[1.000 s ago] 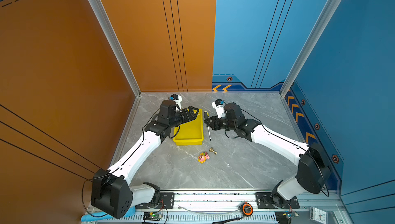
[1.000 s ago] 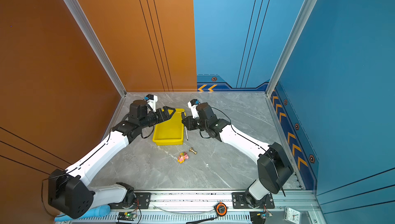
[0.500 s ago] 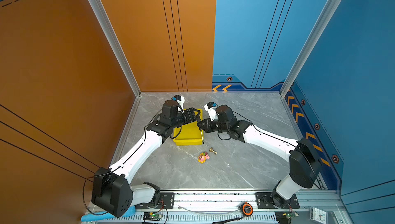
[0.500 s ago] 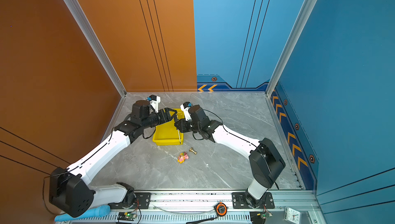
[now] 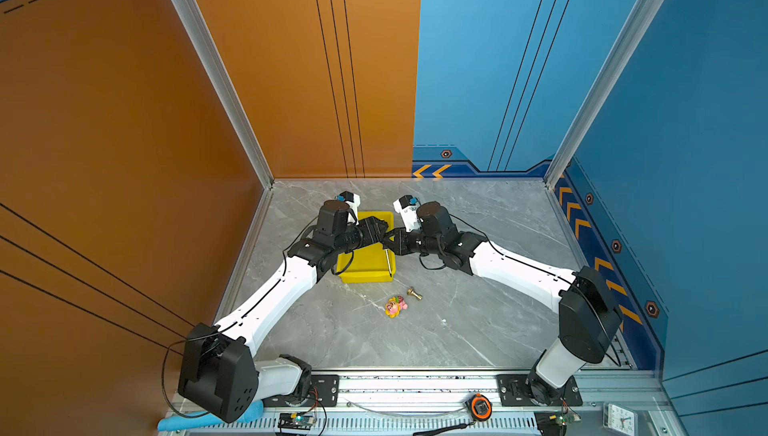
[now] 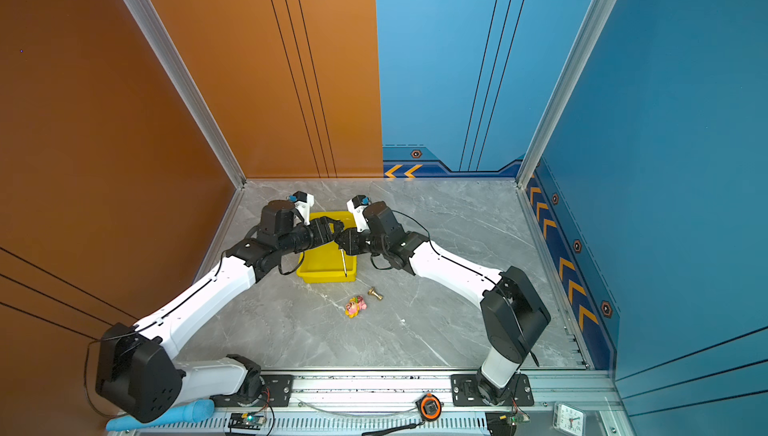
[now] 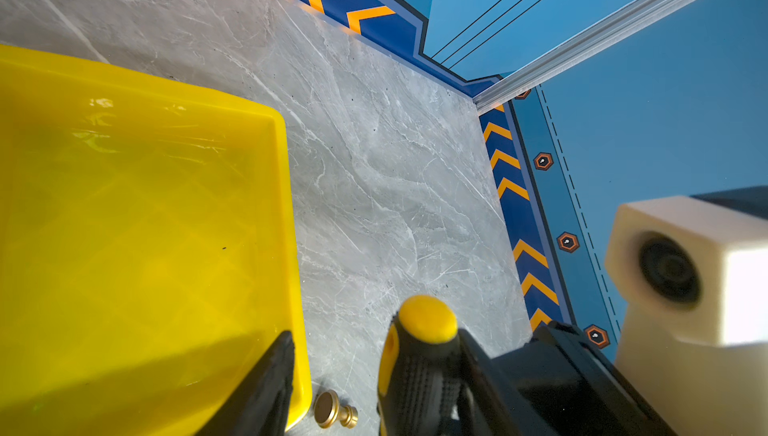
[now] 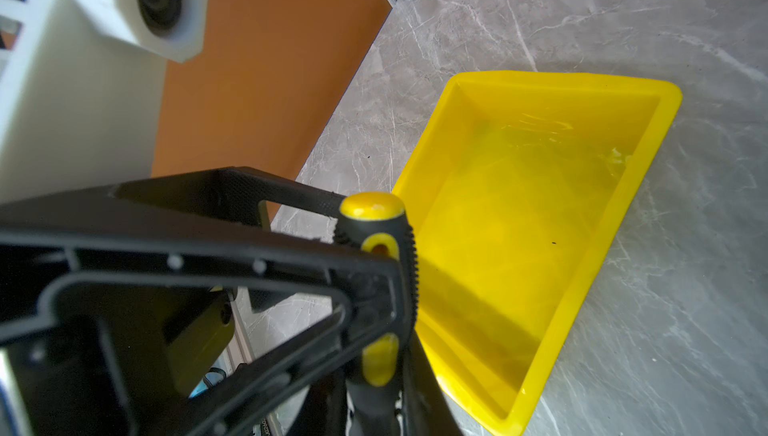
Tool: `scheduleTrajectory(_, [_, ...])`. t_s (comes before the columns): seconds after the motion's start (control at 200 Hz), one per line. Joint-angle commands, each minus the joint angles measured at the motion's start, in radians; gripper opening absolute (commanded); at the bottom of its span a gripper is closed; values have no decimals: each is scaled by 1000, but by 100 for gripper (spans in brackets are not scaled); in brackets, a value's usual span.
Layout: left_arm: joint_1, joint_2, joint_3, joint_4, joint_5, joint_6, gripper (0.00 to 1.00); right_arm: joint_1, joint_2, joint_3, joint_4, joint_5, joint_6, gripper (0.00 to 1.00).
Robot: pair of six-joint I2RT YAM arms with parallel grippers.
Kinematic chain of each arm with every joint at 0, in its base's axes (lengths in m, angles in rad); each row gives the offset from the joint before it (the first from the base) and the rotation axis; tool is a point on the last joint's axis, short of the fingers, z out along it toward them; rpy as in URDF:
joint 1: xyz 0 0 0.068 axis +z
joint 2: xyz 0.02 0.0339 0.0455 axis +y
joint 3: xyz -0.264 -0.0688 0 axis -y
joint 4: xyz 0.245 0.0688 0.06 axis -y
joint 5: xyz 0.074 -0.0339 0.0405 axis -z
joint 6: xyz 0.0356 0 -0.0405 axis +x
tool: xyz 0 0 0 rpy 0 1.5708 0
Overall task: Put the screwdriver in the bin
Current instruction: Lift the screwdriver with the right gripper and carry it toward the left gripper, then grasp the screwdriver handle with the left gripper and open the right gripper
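A second ago our claws stood apart; now they meet over the bin — the right claw clamps the screwdriver by its handle, shaft hanging at the bin's right rim, while the left claw has narrowed from wide, handle between its jaws, ungripped

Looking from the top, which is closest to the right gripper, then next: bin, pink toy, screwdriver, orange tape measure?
From the right gripper:
1. screwdriver, held in it.
2. bin, just below it.
3. pink toy, out in front of the bin.
4. orange tape measure, far at the front.
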Motion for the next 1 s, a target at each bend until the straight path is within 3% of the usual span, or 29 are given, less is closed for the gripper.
scheduleTrajectory(0.0, [-6,11,-22,8,9,-5,58,10,13,43,31,-18,3,0])
scheduleTrajectory(0.491, [-6,4,-46,56,27,-38,30,17,21,47,24,-28,-13,0])
scheduleTrajectory(0.681, [-4,-9,-61,59,14,-40,6,17,25,51,15,-23,-16,0])
scheduleTrajectory(0.726, [-1,-14,-65,57,8,-38,0,17,25,51,11,-21,-16,4])
scheduleTrajectory(0.861, [7,-25,-63,38,-6,-5,0,18,24,55,0,-15,-17,24])
scheduleTrajectory(0.996, [15,-26,-24,-79,-92,106,0,14,16,53,-30,-6,-15,47])
